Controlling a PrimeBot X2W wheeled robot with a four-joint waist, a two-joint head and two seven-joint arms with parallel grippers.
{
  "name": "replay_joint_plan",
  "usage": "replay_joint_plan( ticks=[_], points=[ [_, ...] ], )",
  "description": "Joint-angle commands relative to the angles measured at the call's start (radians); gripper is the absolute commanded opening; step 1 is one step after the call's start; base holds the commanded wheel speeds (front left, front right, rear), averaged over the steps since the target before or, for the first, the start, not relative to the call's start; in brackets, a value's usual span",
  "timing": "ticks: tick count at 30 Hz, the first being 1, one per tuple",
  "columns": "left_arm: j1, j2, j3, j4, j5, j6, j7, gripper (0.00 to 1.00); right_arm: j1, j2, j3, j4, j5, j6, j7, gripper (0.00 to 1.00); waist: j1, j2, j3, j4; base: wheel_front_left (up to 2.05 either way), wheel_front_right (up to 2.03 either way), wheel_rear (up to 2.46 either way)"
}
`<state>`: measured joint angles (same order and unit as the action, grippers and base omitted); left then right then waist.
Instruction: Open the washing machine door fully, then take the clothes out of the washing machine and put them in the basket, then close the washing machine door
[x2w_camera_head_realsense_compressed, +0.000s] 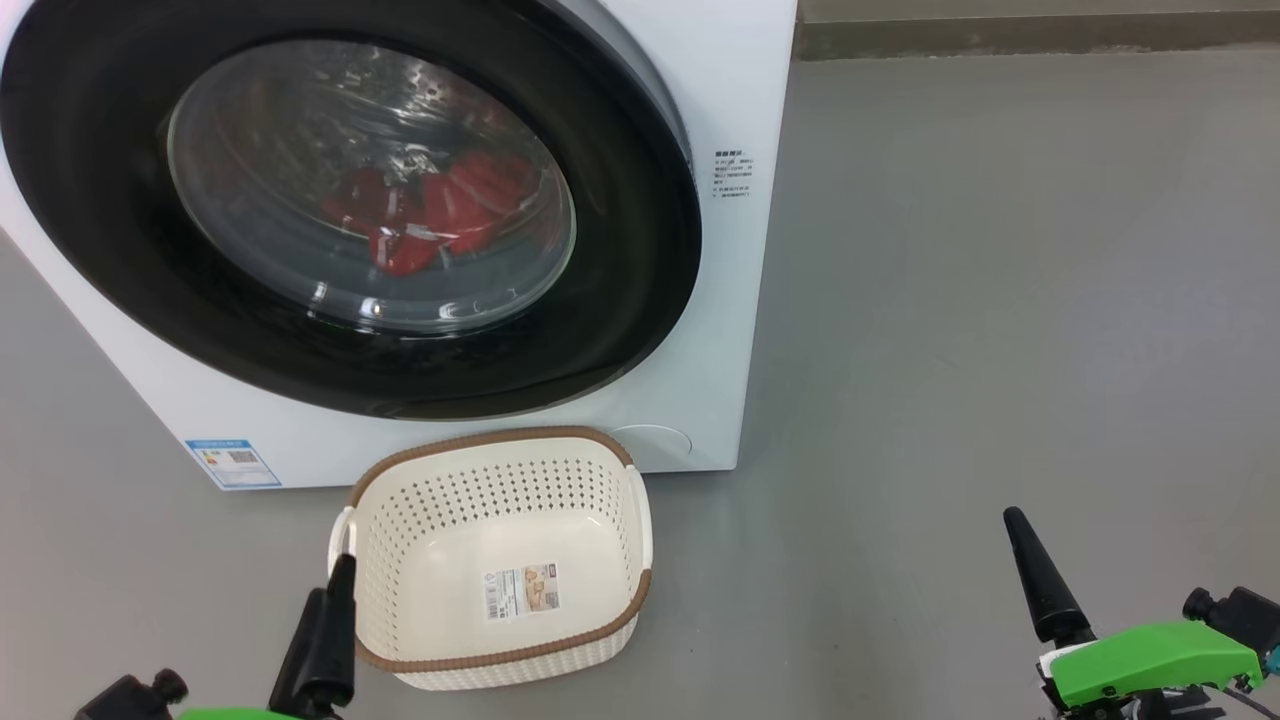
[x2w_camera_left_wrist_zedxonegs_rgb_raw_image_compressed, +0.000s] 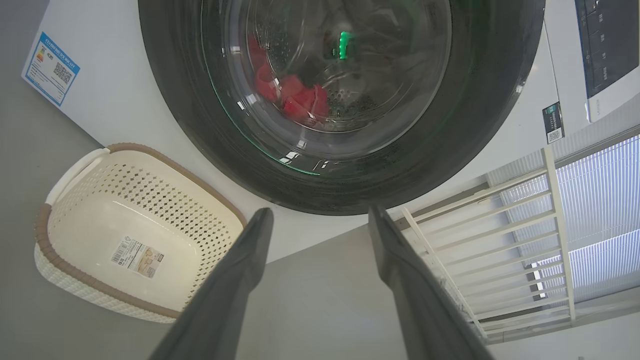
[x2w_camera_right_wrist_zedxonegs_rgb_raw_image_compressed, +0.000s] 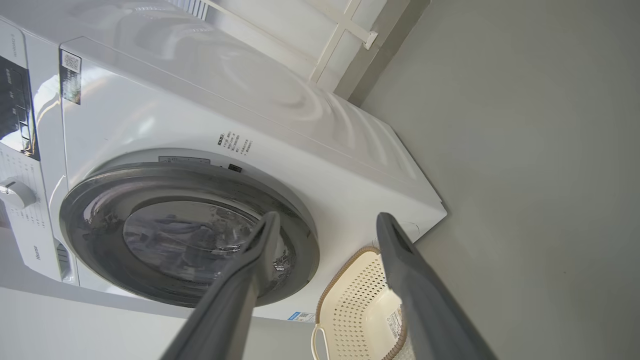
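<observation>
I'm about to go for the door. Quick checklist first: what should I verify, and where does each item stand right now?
1. Door open: not ok. The door is only slightly ajar.
2. Grippers free: ok. The left gripper and right gripper are both open and hold nothing.
3. Basket ready: ok. The basket stands on the floor in front of the machine, with just a sticker inside.
4. Clothes located: ok. Red clothes show through the door.
5. Door swing clears the basket rim: cannot tell.
6. Where to grip the door: cannot tell.
</observation>
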<state>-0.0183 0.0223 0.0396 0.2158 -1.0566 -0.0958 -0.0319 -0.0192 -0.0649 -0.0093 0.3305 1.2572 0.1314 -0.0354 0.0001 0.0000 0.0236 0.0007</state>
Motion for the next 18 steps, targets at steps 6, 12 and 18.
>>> replay_joint_plan(
  ticks=[6, 12, 18],
  points=[
    [-0.005, 0.018, 0.000, -0.039, 0.111, 0.020, -0.028, 1.00, -0.013, -0.028, 0.033, -0.024, -0.096, 0.000, -0.024, 1.00, -0.0001, 0.0000, 0.002, -0.001, 0.00, 0.00, 0.00],
    [0.004, 0.019, -0.013, -0.046, 0.202, 0.029, -0.046, 1.00, -0.008, -0.035, 0.046, -0.029, -0.178, 0.000, -0.042, 1.00, -0.0001, 0.0000, 0.000, -0.002, 0.00, 0.00, 0.00],
    [0.011, 0.020, -0.030, -0.063, 0.295, 0.032, -0.063, 1.00, -0.004, -0.043, 0.062, -0.033, -0.247, 0.000, -0.060, 1.00, -0.0001, 0.0000, 0.002, -0.003, 0.00, 0.00, 0.00]
  ],
)
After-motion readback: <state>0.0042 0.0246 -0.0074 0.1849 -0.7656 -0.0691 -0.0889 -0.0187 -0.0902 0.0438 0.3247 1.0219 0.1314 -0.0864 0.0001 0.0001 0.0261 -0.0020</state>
